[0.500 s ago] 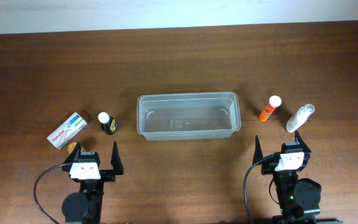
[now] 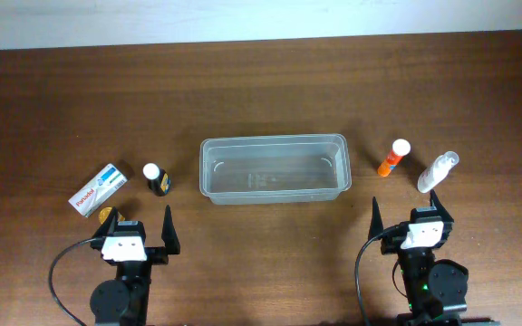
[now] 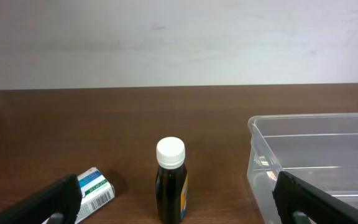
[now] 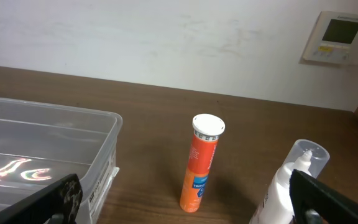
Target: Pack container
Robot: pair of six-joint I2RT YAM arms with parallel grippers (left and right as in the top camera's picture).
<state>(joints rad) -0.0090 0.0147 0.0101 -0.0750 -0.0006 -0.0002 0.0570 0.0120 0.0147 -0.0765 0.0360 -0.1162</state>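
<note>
Sitting in the middle of the desk, the container is empty, and its long side faces both arms. Nothing has changed since half a second ago: the tub, the five small things and both arms are all in the same spots. I think that means the packing has not started, and every item is still left to go in. The container lies ahead of the arms and between them, so it is not straight in front of either set of jaws. The left wrist camera shows only one end of it, off to the right side. The right wrist camera shows the other end, off to the left side. The left jaws are wide apart and hold nothing. A small dark bottle with a white cap stands upright straight ahead of them, near but not touching. A white and blue box lies flat just to the left of the bottle. The right jaws are wide apart too, and empty. An orange tube with a white cap stands ahead of them. A clear spray bottle is to its right, close to the right-hand finger. My guess is that each arm will pick up the thing right in front of it first.
</note>
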